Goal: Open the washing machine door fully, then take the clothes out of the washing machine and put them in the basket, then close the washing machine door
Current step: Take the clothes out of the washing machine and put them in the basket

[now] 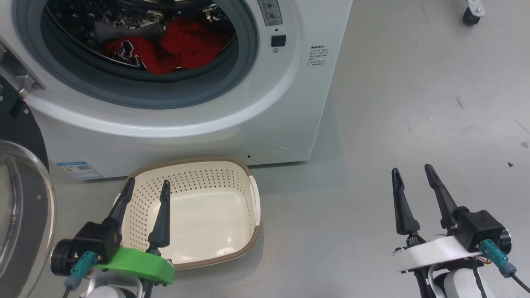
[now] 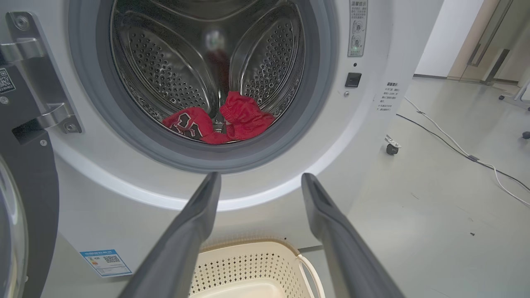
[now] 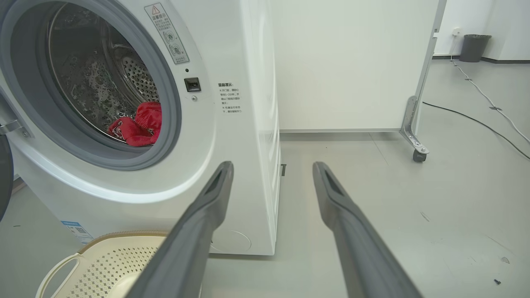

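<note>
A grey bin [image 3: 474, 47] stands beyond a wheeled white panel [image 3: 352, 62].

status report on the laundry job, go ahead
Left jaws open, empty, over the basket. Right jaws open, empty. Clothes in the drum, door open. Nothing in the way.

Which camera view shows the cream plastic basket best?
The head view: almost the whole cream perforated plastic basket, empty, lies before the white washing machine. The left wrist view gives its far end; the right wrist view, one corner with a handle.
</note>
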Controlling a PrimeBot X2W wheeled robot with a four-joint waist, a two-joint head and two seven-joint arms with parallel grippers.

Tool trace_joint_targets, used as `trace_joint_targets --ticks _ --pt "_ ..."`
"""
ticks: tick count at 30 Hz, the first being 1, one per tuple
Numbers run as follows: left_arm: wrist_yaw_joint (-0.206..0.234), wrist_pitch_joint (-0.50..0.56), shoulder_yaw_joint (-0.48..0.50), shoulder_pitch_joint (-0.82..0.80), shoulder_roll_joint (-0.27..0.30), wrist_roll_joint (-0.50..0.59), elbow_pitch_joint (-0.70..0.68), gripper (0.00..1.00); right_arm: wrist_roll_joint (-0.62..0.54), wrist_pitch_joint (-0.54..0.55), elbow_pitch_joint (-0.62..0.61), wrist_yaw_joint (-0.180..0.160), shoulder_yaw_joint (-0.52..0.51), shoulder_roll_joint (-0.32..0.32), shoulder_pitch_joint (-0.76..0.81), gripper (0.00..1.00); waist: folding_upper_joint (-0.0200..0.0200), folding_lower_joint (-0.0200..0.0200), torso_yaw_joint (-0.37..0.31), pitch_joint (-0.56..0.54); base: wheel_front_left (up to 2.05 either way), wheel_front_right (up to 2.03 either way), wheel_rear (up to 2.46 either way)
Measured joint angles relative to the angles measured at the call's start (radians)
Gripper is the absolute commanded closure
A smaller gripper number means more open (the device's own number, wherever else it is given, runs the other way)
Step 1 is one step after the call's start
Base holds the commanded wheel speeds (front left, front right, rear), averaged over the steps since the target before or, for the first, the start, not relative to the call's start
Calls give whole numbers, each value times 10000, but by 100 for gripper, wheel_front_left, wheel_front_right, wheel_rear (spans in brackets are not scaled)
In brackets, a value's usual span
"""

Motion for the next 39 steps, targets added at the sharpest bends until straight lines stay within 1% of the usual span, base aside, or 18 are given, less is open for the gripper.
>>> trace_joint_targets --ticks 3,5,9,16,19,26,28,33,39 --pt "-12 46 73 -317 46 -23 6 0 -15 0 -194 0 -12 -2 -217 0 0 0 -28 337 0 0 0" --pt "-138 247 71 -616 65 -98 75 0 -61 0 -299 0 -23 -2 -375 0 0 0 -50 580 0 0 0" --pt "-221 481 100 -1367 65 -236 330 0 -71 0 -454 2 -10 -4 -633 0 0 0 -98 1092 0 0 0" --pt "-470 1218 245 -2902 59 -817 874 0 -67 0 -614 4 272 -12 -1086 0 0 0 -210 2042 0 0 0" --pt "-583 1705 295 -3546 146 -999 1164 0 -42 0 -663 4 424 -15 -1339 0 0 0 -287 2446 0 0 0" --pt "-736 2594 529 -5027 725 -1352 1651 0 221 0 -721 -2 738 -25 -1874 0 0 0 -586 3293 0 0 0" --pt "-738 2763 631 -5440 901 -1360 1699 0 307 0 -725 -13 807 -31 -2002 0 0 0 -708 3488 0 0 0" --pt "-825 3122 786 -6478 1306 -1377 1862 0 631 0 -746 -167 955 -35 -2214 0 0 1 -1044 3925 0 0 0" --pt "-884 3434 911 -7533 1722 -1381 2107 0 913 0 -746 -201 1187 -35 -2484 0 0 1 -1447 4361 0 0 0"
